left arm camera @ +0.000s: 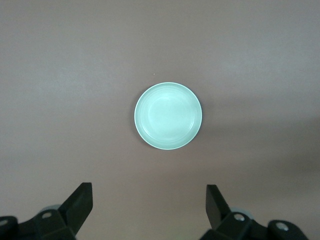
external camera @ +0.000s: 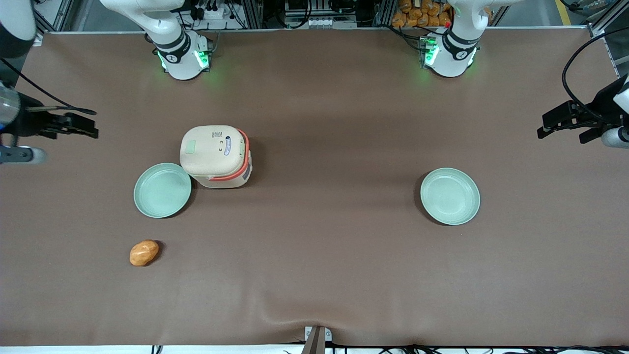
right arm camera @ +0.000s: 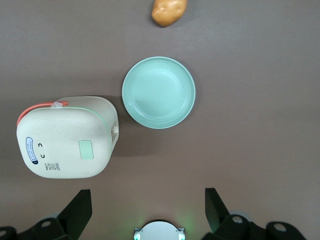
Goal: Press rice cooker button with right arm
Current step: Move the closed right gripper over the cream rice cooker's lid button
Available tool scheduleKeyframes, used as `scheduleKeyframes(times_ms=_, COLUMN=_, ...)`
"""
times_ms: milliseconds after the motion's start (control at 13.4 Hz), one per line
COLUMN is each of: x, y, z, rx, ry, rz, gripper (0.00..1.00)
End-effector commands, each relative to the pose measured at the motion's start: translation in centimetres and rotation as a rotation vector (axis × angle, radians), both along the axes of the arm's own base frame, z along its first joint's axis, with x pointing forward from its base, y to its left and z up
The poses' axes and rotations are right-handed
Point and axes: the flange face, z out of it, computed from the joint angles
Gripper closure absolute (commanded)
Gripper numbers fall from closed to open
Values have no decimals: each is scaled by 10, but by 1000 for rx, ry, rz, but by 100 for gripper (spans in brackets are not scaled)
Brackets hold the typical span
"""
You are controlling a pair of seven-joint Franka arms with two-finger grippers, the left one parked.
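Note:
The rice cooker [external camera: 216, 156] stands on the brown table with its cream lid down, an orange-red band round its side. On the lid I see a pale green rectangle [right arm camera: 86, 149] and a blue oval label [right arm camera: 32, 150]. The same cooker [right arm camera: 67, 136] shows in the right wrist view. My right arm's gripper [external camera: 91, 129] hangs high over the working arm's end of the table, well apart from the cooker. In the wrist view the gripper [right arm camera: 147, 210] is open, with nothing between its black fingers [right arm camera: 80, 210].
A pale green plate [external camera: 162, 190] lies beside the cooker, nearer the front camera. An orange-brown potato [external camera: 144, 252] lies nearer still. A second plate [external camera: 449, 195] sits toward the parked arm's end. The working arm's base [external camera: 183, 56] stands at the table's back edge.

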Motion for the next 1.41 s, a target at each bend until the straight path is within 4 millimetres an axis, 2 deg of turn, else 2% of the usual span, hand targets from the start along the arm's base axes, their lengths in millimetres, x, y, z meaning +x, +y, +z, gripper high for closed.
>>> scheduleKeyframes(times_ms=0, x=-1, y=27, z=-26, rx=29, ry=19, rz=33, gripper=0)
scheduleKeyframes(times_ms=74, x=0, y=37, z=-36, rx=65, ry=35, rz=37, gripper=12)
scheduleKeyframes(times_ms=223, x=-3, y=60, z=-60, rx=88, ry=86, rz=67, gripper=56)
scheduleKeyframes(times_ms=298, x=-4, y=72, z=-73, rx=84, ry=118, rz=87, gripper=74)
scheduleKeyframes(times_ms=372, x=-5, y=82, z=-87, rx=80, ry=149, rz=103, gripper=89)
scheduleKeyframes(times_ms=447, x=-10, y=92, z=-101, rx=76, ry=179, rz=119, gripper=97)
scheduleKeyframes(times_ms=745, x=-23, y=109, z=-156, rx=137, ry=299, rz=110, gripper=100)
scheduleKeyframes(times_ms=968, x=-20, y=111, z=-180, rx=142, ry=315, rz=101, gripper=100)
scheduleKeyframes(times_ms=1191, x=-21, y=111, z=-213, rx=135, ry=339, rz=93, gripper=100)
scheduleKeyframes(times_ms=1340, x=-21, y=111, z=-226, rx=133, ry=345, rz=88, gripper=100)
